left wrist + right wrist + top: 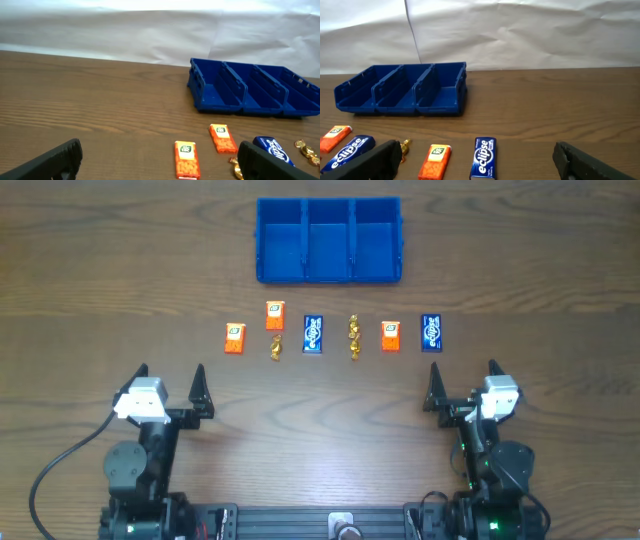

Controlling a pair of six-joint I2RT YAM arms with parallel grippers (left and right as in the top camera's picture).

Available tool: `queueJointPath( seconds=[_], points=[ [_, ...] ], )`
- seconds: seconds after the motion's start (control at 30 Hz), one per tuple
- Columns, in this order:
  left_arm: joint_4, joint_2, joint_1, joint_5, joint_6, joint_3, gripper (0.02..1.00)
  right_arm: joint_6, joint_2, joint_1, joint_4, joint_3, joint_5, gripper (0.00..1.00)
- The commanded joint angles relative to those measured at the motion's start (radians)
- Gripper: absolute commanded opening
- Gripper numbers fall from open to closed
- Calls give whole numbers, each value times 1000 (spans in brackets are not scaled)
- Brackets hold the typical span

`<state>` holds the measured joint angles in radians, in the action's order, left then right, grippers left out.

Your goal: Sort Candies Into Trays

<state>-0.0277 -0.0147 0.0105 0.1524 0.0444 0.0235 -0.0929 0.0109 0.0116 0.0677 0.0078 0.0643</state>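
Three-bay tray (328, 277) sits far-centre on desk (100, 300). Before it, one row, left to right: outer box (234, 338), second box (274, 315) nearer tray, wrapped sweets (276, 347) just before it, pack (313, 333), more sweets (353, 338), third box (390, 335), end pack (431, 332).

Blue tray (218, 106) — orange boxes (187, 160) nearby

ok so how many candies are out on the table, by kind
orange boxes: 3
blue packs: 2
gold wrapped sweets: 3
total: 8, all on the table, none in the blue tray
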Motion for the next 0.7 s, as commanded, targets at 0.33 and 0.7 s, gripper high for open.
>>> queueJointPath(
  seconds=[0.33,0.7],
  points=[
    [-35,7,2,24,-8,-19,998,12,-8,4,9,0,5,1000],
    [-35,7,2,26,2,-19,998,12,-8,4,9,0,5,1000]
  ],
)
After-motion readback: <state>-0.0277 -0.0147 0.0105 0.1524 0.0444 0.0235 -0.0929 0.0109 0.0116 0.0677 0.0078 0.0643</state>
